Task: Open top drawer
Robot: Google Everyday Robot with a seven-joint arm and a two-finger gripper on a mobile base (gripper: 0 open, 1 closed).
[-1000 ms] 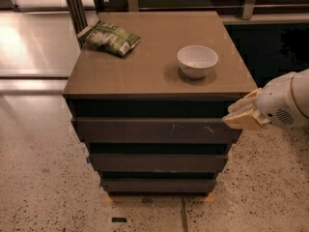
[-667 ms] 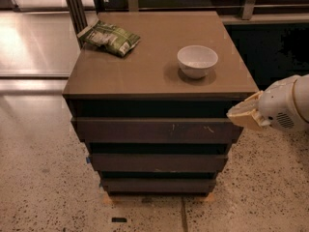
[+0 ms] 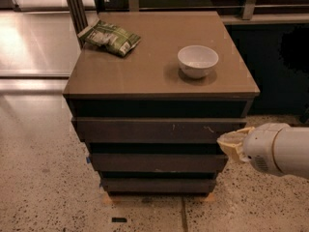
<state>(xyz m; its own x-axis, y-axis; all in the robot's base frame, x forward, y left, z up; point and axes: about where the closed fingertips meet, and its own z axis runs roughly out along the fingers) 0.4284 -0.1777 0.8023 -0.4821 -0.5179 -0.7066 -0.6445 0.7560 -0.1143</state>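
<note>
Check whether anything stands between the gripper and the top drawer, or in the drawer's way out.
Nothing visible does. The gripper sits at the right end of the top drawer, with no object between them or before the drawer front. The bowl and snack bag lie up on the cabinet top.

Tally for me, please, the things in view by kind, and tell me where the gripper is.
Drawer fronts: 3, the top drawer and two narrower ones below it.
White bowl: 1, on the cabinet top.
Green snack bag: 1, on the cabinet top.
Gripper: 1, at the top drawer's right end.
Total: 6.
</note>
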